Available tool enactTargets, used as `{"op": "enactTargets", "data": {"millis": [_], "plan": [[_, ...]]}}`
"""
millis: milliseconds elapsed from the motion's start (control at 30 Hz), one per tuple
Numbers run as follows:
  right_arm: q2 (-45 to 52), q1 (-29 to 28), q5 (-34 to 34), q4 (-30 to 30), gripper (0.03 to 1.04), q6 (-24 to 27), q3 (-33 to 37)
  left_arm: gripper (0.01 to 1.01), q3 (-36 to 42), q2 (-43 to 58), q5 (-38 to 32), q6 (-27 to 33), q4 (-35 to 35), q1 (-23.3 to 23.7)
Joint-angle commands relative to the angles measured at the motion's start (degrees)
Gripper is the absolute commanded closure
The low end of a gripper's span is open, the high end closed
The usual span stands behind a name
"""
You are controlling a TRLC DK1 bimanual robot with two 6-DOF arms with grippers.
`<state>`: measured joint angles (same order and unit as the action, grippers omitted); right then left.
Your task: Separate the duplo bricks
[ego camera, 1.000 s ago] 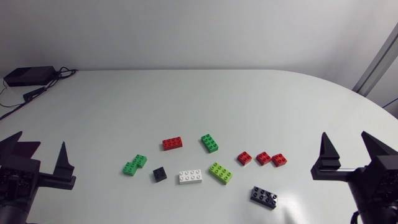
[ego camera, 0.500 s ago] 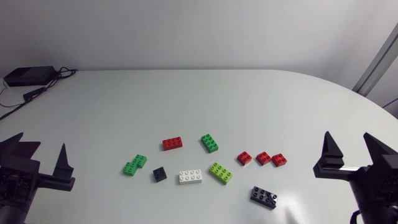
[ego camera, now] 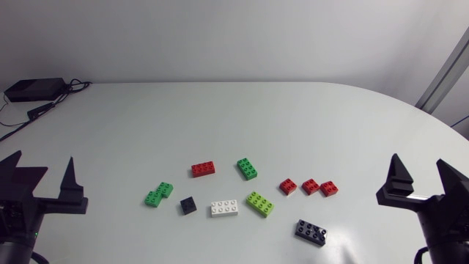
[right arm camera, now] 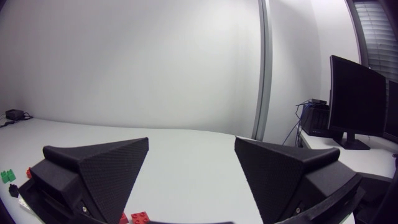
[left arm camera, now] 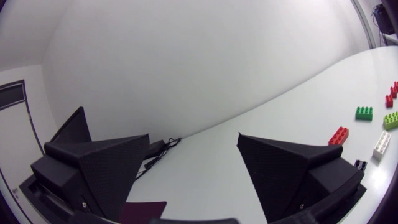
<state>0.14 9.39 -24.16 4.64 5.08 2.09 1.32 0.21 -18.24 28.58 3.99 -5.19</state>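
White brick [ego camera: 225, 208] runs side to side, lime brick [ego camera: 259, 204] diagonally

Scattered duplo bricks [ego camera: 224, 208], studs up

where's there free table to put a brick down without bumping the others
Free: the far half of the table, beyond the red brick and green brick; the side between the green pair and left gripper; the side between the small red bricks and right gripper. Crowded: the near middle, around the white brick and lime brick.
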Motion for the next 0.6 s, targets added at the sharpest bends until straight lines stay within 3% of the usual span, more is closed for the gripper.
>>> {"op": "enactTargets", "data": {"millis": [0,133,400,567], "plan": [[-0.49,-1.48,-0.01,-1.13,0.07,-1.57,-2.35,0.043,-1.50,-1.09,0.05,-5.90,1.11,-1.22],[-0.49,-1.92,2.45,-1.30,0.07,-1.57,-2.35,0.043,-1.50,-1.09,3.47,-9.15,1.37,-0.87],[-0.49,-6.66,22.84,-3.77,0.07,-1.74,-2.35,0.043,-1.50,-1.09,8.31,-10.74,-1.44,-0.43],[-0.49,-6.84,24.34,-4.21,0.07,-1.65,-2.35,0.043,-1.50,-1.00,10.15,-14.43,-2.32,0.97]]}}
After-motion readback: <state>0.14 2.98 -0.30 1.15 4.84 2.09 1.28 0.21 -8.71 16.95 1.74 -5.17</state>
